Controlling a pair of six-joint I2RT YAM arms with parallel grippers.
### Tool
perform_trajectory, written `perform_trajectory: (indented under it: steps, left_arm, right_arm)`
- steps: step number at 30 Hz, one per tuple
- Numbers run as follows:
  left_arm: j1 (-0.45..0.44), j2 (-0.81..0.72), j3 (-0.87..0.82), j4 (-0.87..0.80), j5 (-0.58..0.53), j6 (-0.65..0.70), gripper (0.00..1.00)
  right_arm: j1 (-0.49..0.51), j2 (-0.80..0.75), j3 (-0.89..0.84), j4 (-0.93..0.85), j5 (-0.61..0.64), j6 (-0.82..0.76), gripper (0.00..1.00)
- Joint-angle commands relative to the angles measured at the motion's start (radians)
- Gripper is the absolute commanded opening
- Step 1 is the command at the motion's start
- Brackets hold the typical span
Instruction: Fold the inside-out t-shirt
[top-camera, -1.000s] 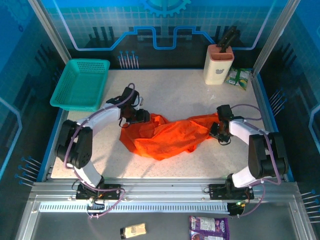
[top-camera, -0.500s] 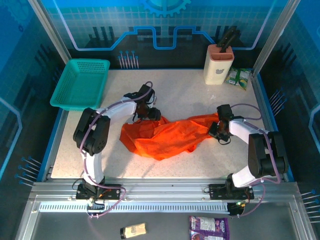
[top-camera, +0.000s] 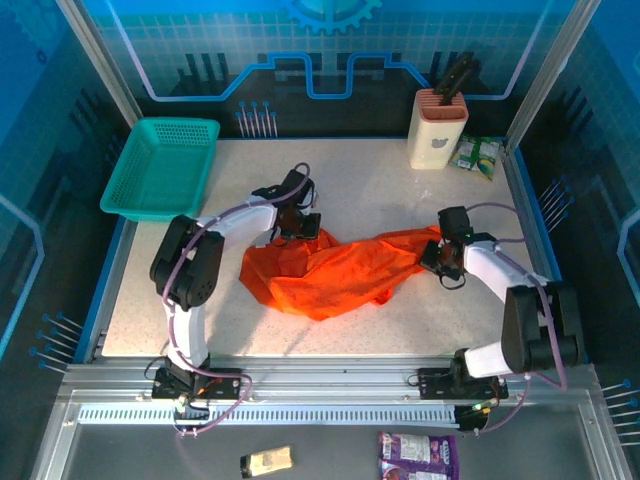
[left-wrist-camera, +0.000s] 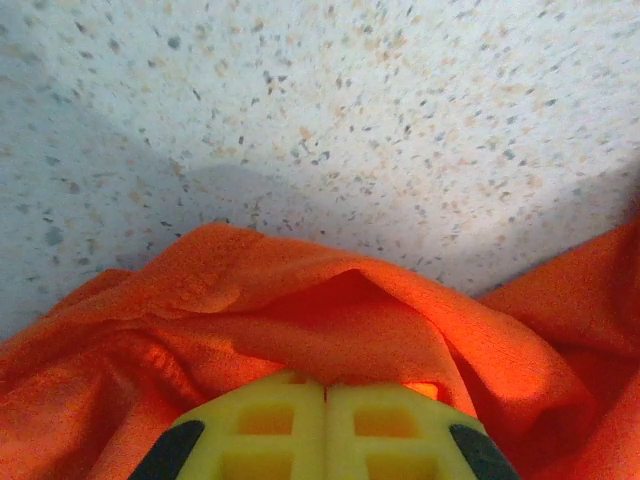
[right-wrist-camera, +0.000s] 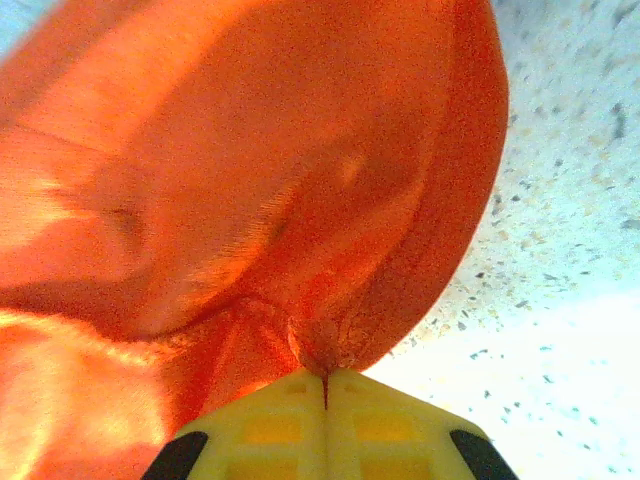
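The t-shirt (top-camera: 335, 268) lies crumpled in a loose band across the centre of the top view, on the table (top-camera: 370, 185), not yet spread or folded. The left jaws are closed on a raised fold at its upper-left edge. The right jaws are closed too, pinching a puckered point of cloth at its right end. Judgement: grips at opposite ends serve to draw the cloth taut and flatten it. The teal basket (top-camera: 160, 165) sits well apart, upper left.

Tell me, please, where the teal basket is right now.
In the top view, the teal basket sits at the far left corner of the table, apart from the t-shirt.
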Motion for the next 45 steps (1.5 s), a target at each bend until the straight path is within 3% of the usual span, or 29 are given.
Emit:
perform_trajectory:
  steps: [1, 9, 18, 26, 35, 40, 45]
  left_arm:
    - [0.025, -0.180, 0.010, 0.018, -0.044, 0.027, 0.00]
    - [0.123, -0.534, 0.057, 0.005, -0.053, 0.046, 0.00]
    - [0.223, -0.854, 0.104, 0.023, -0.106, 0.044, 0.00]
    - [0.234, -0.970, 0.165, 0.059, -0.215, 0.077, 0.00]
    - [0.235, -0.689, 0.342, 0.049, -0.167, 0.134, 0.00]
    - [0.248, -0.474, 0.349, 0.061, -0.073, 0.107, 0.00]
    - [0.269, -0.152, 0.439, 0.017, 0.095, 0.085, 0.00]
  right_arm:
    - [-0.015, -0.131, 0.064, -0.050, 0.034, -0.056, 0.00]
    - [-0.017, -0.432, 0.271, -0.155, 0.153, -0.148, 0.00]
    - [-0.018, -0.642, 0.513, -0.166, 0.267, -0.248, 0.00]
    - [-0.016, -0.705, 0.648, -0.087, 0.227, -0.307, 0.00]
    - [-0.015, -0.512, 0.703, -0.153, 0.027, -0.272, 0.00]
    - [-0.013, -0.411, 0.542, -0.168, -0.024, -0.206, 0.00]
    - [-0.011, -0.318, 0.321, -0.118, 0.010, -0.121, 0.00]
